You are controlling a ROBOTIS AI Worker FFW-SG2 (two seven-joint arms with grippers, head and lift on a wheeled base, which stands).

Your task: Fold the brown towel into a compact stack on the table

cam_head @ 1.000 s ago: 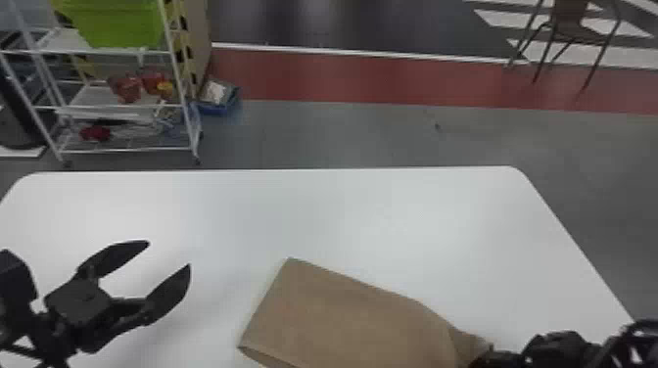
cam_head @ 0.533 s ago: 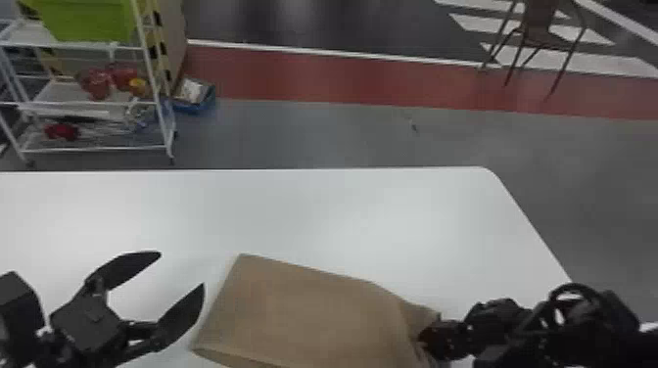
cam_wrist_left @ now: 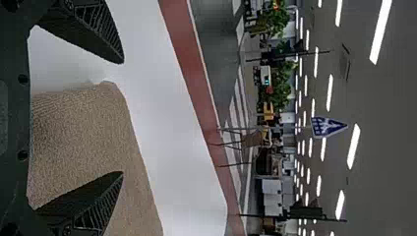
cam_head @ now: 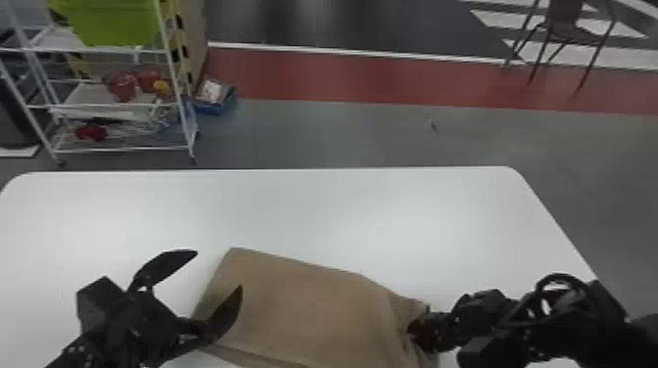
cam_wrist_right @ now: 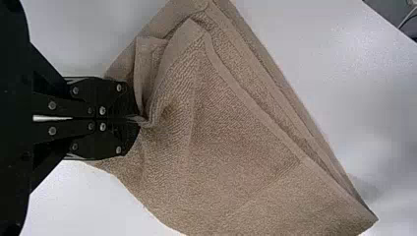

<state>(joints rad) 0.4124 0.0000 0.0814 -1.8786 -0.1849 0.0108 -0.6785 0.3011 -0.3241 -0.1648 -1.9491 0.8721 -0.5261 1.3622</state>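
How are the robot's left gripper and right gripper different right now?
The left gripper has its jaws spread wide, while the right gripper has its jaws shut. The left gripper holds nothing, but the right gripper pinches a bunched bit of the brown towel. The left gripper is by the towel's left end; the right gripper is at its right end. Both are black.

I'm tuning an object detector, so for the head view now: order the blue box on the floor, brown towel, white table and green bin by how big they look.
White table
Brown towel
Green bin, its visible part; the top edge cuts it off
Blue box
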